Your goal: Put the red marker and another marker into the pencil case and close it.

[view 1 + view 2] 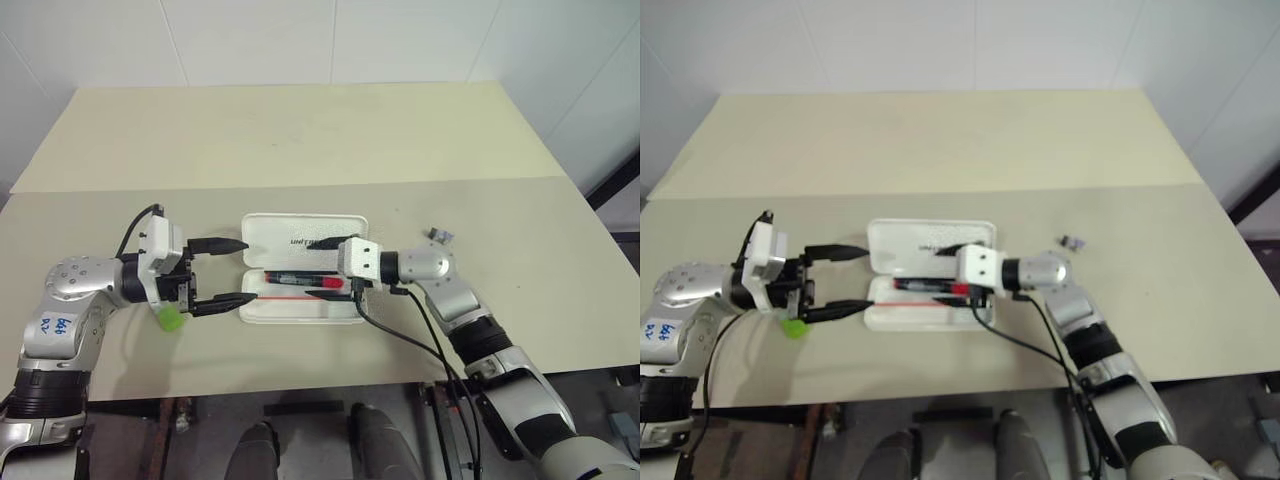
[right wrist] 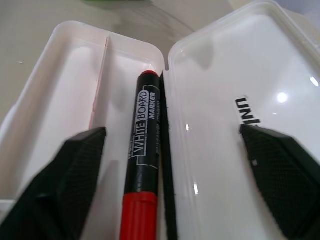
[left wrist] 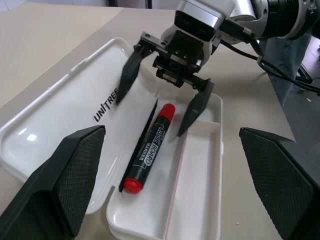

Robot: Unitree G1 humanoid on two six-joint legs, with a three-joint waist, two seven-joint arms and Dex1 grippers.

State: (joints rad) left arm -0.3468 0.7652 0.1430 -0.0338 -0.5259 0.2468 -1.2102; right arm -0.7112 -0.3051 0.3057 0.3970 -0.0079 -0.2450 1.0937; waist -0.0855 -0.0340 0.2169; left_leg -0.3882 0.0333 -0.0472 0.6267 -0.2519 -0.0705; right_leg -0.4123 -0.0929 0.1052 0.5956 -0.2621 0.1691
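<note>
Beside the pencil case (image 1: 300,240), a green block (image 1: 169,319) lies.

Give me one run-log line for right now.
case: pencil case open | red marker in tray | green block on table | right gripper open over red marker | left gripper open beside case

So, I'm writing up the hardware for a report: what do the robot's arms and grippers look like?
Both arms are silver-grey metal with black joint sections. Each wrist carries a white block, and black cables loop along the arms. The left gripper and the right gripper each have two black tapered fingers with textured pads. The left arm's casing bears blue handwritten marks.
</note>
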